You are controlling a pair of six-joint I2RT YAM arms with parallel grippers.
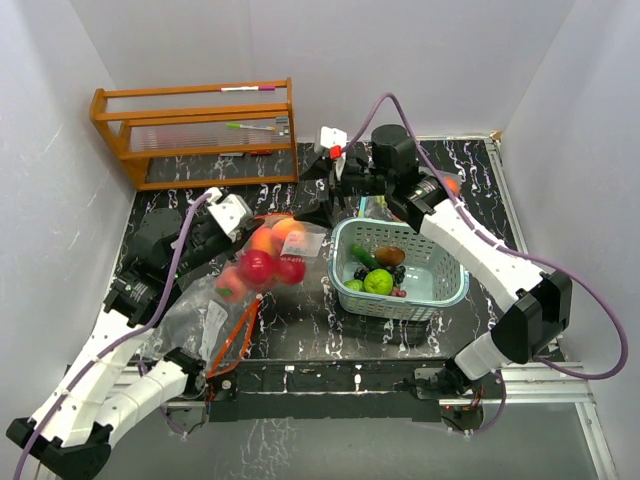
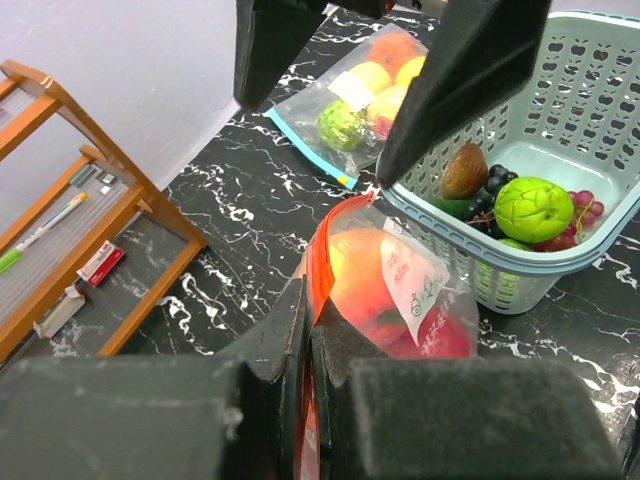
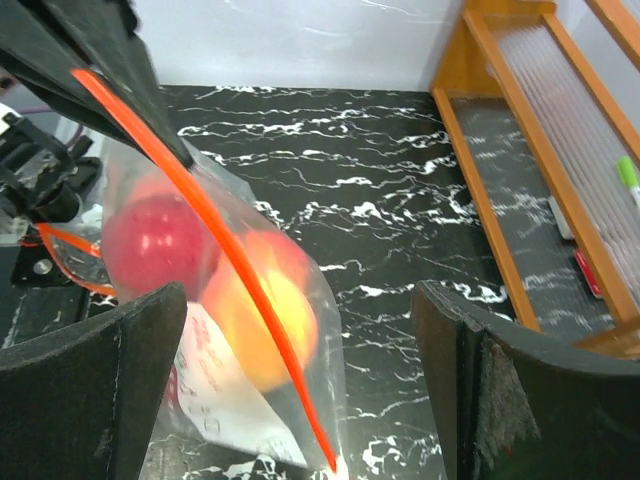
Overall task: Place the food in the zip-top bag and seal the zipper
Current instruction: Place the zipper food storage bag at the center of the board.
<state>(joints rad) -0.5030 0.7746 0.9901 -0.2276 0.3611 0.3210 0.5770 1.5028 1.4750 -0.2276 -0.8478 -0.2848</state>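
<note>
A clear zip-top bag with an orange zipper hangs above the table. It holds red, orange and peach toy fruits. My left gripper is shut on the zipper strip, near one end of it. My right gripper is open, with one finger on each side of the zipper's other end, not touching it. More food lies in the teal basket: a green fruit, a brown one, dark grapes and a green vegetable.
A second bag with a blue zipper holds fruit and lies behind the basket. An empty clear bag with an orange zipper lies at the front left. A wooden rack stands at the back left. White walls close in the table.
</note>
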